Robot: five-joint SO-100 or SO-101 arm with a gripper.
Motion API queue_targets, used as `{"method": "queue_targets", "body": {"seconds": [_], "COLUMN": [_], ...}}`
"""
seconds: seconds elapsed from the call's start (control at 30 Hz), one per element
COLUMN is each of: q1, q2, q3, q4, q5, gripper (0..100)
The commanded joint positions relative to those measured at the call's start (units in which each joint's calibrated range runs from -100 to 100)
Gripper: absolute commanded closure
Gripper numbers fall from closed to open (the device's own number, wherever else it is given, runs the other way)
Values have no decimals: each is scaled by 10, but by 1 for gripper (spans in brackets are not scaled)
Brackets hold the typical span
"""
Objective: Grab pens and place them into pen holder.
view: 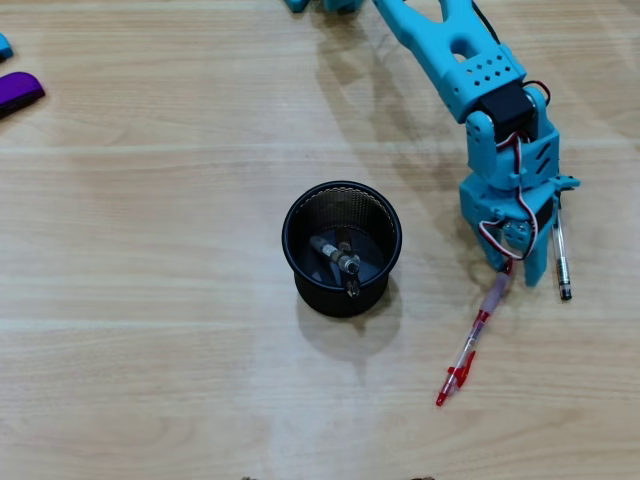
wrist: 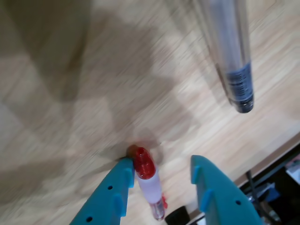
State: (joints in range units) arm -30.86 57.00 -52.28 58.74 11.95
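Black wire-mesh pen holder (view: 341, 250), red pen (view: 470, 345) with pinkish barrel, turquoise gripper (wrist: 159, 171), pale wood-grain table (view: 150, 300), purple object (view: 18, 91) at ten o'clock.

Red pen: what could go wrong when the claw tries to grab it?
The red pen lies against one finger of the open claw, not centered, so it might roll or get nudged away as the claw shuts. The clear pen lies right beside the claw, so it could get bumped.
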Motion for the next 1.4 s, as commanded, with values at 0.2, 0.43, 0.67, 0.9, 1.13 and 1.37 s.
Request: {"method": "queue_targets", "body": {"seconds": [0.2, 0.43, 0.67, 0.9, 1.13, 1.37], "q1": [-4, -7, -7, -12, 51, 113], "q2": [18, 18, 8, -63, -172, -176], "q3": [-2, 4, 4, 16, -5, -8], "q4": [-10, -10, -2, 0, -23, 49], "q5": [2, 1, 1, 1, -177, -588], "gripper": [89, 99, 98, 98, 98, 98]}}
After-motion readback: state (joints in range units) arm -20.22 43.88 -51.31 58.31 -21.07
